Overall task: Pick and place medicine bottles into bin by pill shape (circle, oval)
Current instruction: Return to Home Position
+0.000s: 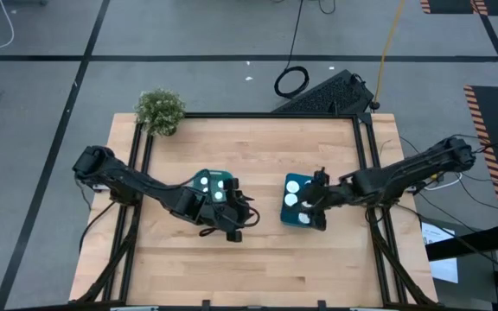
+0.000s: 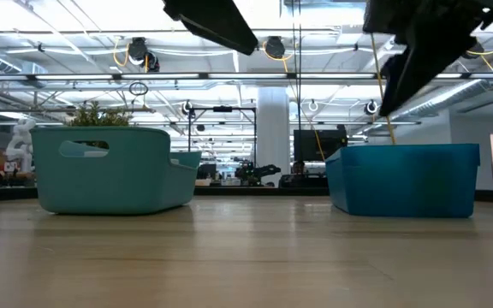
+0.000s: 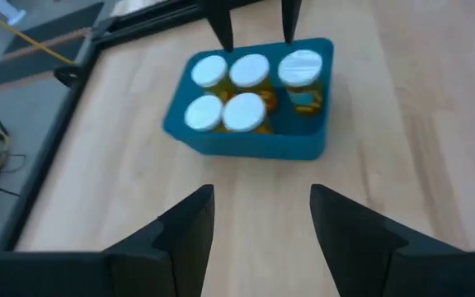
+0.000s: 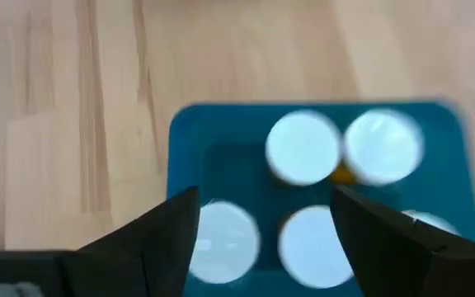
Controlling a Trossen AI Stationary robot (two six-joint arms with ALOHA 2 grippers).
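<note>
- The small white-capped medicine bottles (image 3: 246, 91) with orange see-through bodies are all sitting inside bins. Five of them stand upright in the blue rectangular plastic bin (image 3: 250, 142) in the left wrist view, three in one row and two in the other, packed close together.
- The right wrist view looks straight down into that same blue bin and shows four round white caps clearly, plus a sliver of another at the edge.
- From overhead, several more white caps (image 1: 219, 189) show in the teal rounded plastic bin (image 1: 204, 179), which sits left of centre on the light wooden table (image 1: 258, 259). The blue bin is right of centre, and the two bins are well apart.
- The right gripper (image 1: 318, 201) hangs directly over the blue bin, with its arm stretched in from the right side of the table, forearm nearly level and the wrist pointing down. Its fingers (image 4: 159, 235) are spread wide with nothing between them.
- The left gripper (image 1: 234, 226) is just beside the near corner of the teal bin. Its arm reaches in from the left edge, bent at the elbow and angled across the table toward the blue bin. It's spread apart too, and empty.
- A small green potted plant (image 1: 160, 111) sits at the far left corner of the table.
</note>
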